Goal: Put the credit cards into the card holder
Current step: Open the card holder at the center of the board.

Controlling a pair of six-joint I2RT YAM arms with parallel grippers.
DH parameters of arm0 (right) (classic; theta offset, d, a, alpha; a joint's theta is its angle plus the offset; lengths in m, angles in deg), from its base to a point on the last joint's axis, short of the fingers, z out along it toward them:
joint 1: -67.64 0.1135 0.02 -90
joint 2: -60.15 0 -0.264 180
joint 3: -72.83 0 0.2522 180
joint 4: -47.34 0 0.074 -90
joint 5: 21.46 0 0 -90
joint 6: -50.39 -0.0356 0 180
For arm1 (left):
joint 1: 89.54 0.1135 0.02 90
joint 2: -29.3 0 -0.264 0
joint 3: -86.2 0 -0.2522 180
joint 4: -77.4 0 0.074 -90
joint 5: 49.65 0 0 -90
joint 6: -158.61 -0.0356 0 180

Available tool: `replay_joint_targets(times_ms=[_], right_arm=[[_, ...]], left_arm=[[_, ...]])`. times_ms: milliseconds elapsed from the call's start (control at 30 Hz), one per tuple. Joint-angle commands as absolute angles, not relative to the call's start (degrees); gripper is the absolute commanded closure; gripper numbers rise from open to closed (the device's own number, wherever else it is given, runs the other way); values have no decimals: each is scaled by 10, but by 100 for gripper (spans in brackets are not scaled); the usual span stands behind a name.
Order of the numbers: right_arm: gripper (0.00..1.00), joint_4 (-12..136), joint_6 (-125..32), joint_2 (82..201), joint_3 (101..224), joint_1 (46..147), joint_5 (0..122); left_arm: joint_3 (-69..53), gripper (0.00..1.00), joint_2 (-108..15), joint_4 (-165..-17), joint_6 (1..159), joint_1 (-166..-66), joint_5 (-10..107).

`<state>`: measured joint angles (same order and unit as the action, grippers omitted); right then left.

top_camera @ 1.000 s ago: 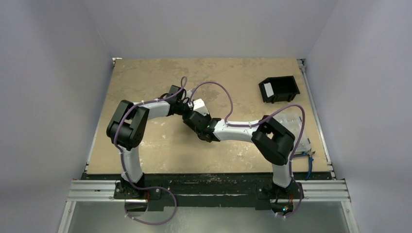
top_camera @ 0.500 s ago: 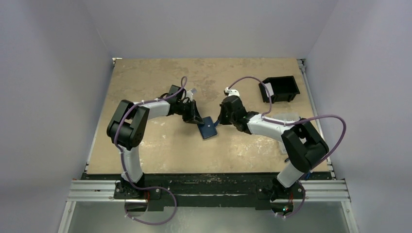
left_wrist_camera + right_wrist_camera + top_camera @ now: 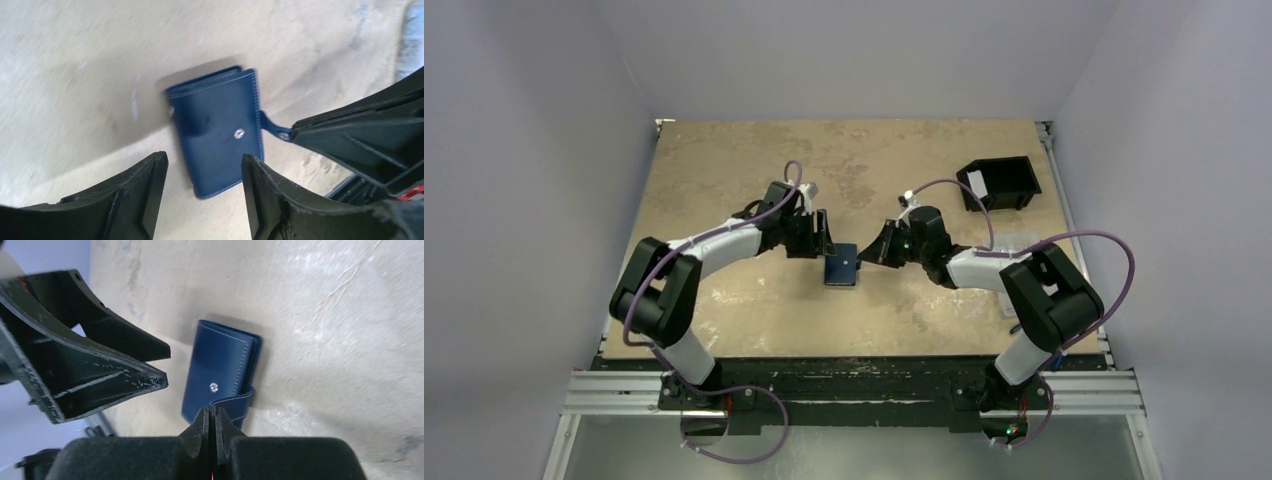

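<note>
1. From the top view, we see the card holder (image 3: 842, 270) closed, near the middle of the surface (image 3: 724, 160), between the two claws. The left claw (image 3: 821, 235) sits just beside its far left corner. The right claw (image 3: 869, 250) meets its right edge. A black box (image 3: 999, 182) stands well apart at the far right.

2. In the left wrist view, we find the left claw (image 3: 204, 160) partly open, its two fingers spread and gripping nothing. The navy card holder (image 3: 217, 130) shows in the gap between and beyond them, with no contact that we can see. Its strap tab (image 3: 272, 129) sticks out to the right and reaches the tip of the right claw (image 3: 300, 132). We cannot tell whether the holder rests flat.

3. In the right wrist view, we see the right claw (image 3: 212, 412) fully closed, fingertips pressed together on the end of the strap tab (image 3: 235, 405). The card holder (image 3: 220, 370) lies just ahead, snap stud facing up. The left claw (image 3: 166, 367) stands to its left with fingers apart, holding nothing.
</note>
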<state>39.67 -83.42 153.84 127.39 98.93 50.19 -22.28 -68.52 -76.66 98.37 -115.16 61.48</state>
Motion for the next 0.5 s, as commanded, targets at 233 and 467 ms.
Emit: replay_joint_targets(times_ms=[233,467], right_arm=[[100,365,-890,1551,1246,970,508],[74,612,-702,1549,1332,981,701]], left_arm=[[-317,33,-534,-717,1006,-1269,304],[-296,46,-583,-772,1018,-1277,366]])
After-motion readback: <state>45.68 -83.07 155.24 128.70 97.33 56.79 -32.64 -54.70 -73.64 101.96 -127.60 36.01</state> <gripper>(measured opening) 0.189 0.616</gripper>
